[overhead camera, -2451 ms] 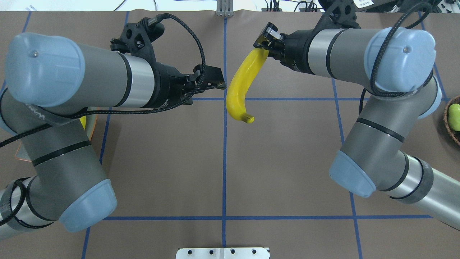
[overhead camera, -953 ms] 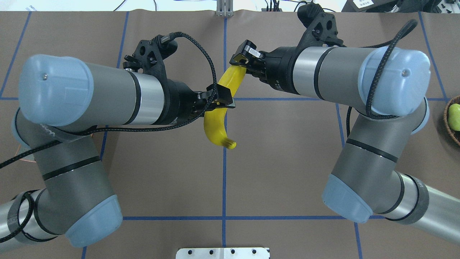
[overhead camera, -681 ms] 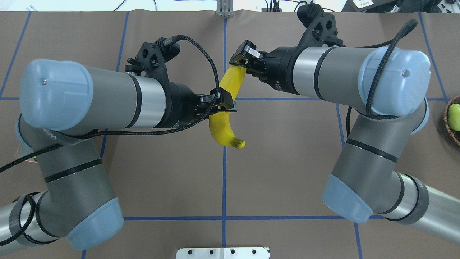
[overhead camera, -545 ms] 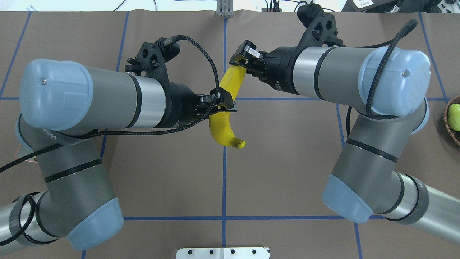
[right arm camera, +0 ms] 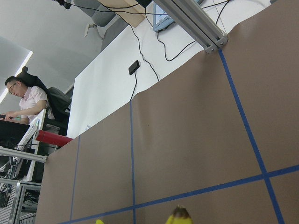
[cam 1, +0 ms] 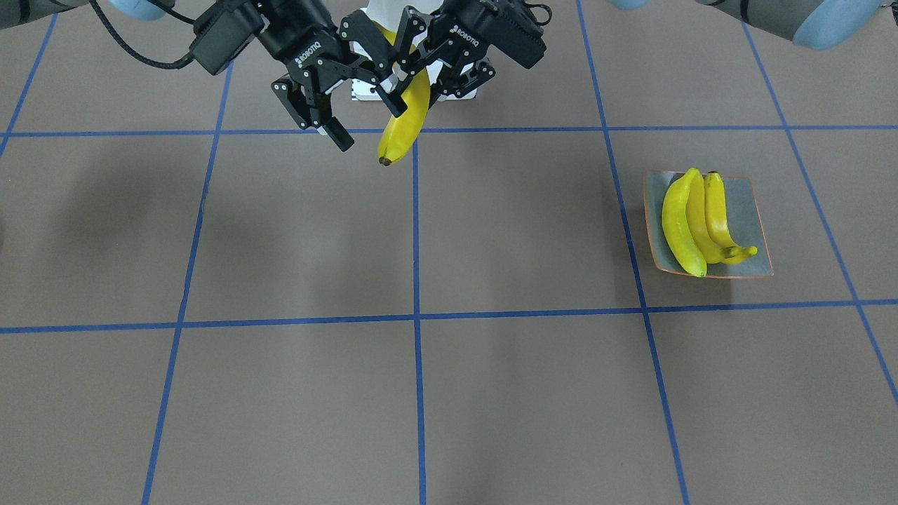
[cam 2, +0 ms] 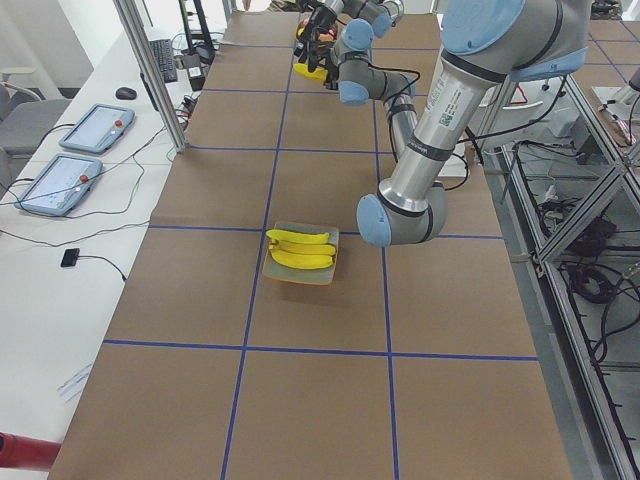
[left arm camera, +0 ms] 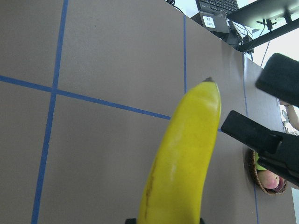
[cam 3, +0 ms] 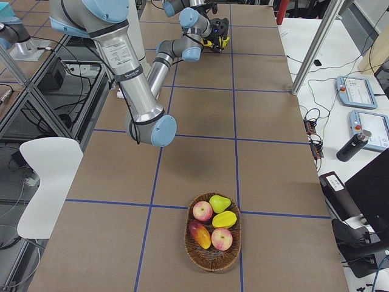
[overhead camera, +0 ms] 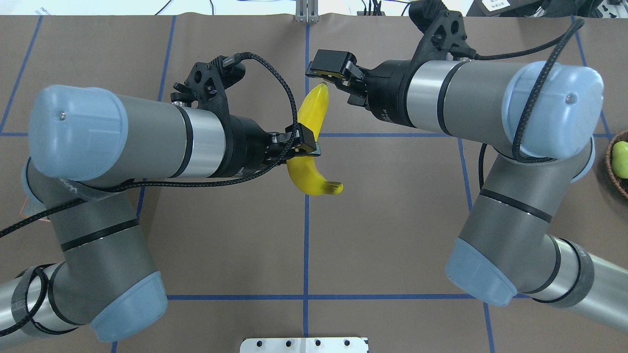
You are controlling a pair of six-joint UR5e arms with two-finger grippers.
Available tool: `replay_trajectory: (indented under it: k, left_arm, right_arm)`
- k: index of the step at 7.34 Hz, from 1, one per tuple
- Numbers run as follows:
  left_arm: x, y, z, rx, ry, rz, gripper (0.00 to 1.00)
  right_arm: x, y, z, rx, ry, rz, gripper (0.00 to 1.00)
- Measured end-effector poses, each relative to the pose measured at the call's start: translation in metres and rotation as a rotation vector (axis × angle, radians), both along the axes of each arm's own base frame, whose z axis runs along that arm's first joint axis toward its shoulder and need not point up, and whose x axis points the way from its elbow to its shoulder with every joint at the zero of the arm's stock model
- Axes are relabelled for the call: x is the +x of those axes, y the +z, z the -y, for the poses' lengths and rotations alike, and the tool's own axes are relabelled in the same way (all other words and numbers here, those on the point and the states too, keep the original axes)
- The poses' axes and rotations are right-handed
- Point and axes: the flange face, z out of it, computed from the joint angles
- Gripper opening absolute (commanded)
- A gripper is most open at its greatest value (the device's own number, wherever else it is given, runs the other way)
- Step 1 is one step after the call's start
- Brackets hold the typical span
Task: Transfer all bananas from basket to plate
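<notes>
One yellow banana (overhead camera: 309, 147) hangs in the air over the table's far middle. My left gripper (overhead camera: 303, 146) is shut on its middle. It also shows in the front view, where the left gripper (cam 1: 419, 66) holds the banana (cam 1: 401, 130), and in the left wrist view (left arm camera: 187, 154). My right gripper (overhead camera: 324, 73) is open just beyond the banana's upper tip and does not touch it; in the front view it (cam 1: 370, 128) is spread wide. Three bananas (cam 1: 694, 221) lie side by side on the square plate (cam 1: 758, 210), which also shows in the left side view (cam 2: 272, 272).
A wicker basket (cam 3: 213, 258) near the robot's right end of the table holds apples, a pear and a yellow-red fruit; no banana shows in it. Its rim shows at the overhead view's right edge (overhead camera: 610, 162). Brown table with blue grid lines. A white mount sits at the robot's base.
My right gripper has opened, let go of the banana's upper end and pulled slightly away. My left gripper has closed on the banana, whose lower end has swung a little right.
</notes>
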Motion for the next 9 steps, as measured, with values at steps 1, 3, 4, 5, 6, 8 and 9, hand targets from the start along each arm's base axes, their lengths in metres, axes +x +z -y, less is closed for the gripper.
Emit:
replay_trajectory:
  k: [1, 3, 4, 5, 6, 8, 9]
  left_arm:
    - [0.000, 0.011, 0.001, -0.011, -0.001, 0.020, 0.00]
    - [-0.005, 0.056, 0.005, -0.034, -0.011, 0.095, 0.00]
    - [-0.014, 0.082, 0.006, 0.003, -0.009, 0.153, 0.00]
    - [-0.028, 0.110, 0.004, 0.070, -0.002, 0.221, 0.00]
    - [-0.047, 0.138, 0.005, 0.150, 0.006, 0.299, 0.00]
    - [-0.084, 0.195, 0.015, 0.373, 0.047, 0.490, 0.00]
    - [-0.102, 0.218, 0.021, 0.482, 0.072, 0.578, 0.00]
  right_arm:
    - [0.006, 0.008, 0.006, 0.002, 0.010, -0.024, 1.00]
    - [0.032, 0.056, 0.038, -0.002, 0.018, -0.149, 1.00]
    - [0.050, 0.088, 0.060, -0.003, 0.011, -0.237, 1.00]
    - [0.068, 0.119, 0.080, 0.005, 0.003, -0.323, 1.00]
    - [0.087, 0.149, 0.097, 0.014, -0.009, -0.398, 1.00]
    - [0.145, 0.210, 0.129, 0.035, -0.067, -0.524, 1.00]
    - [0.184, 0.243, 0.141, 0.059, -0.110, -0.581, 1.00]
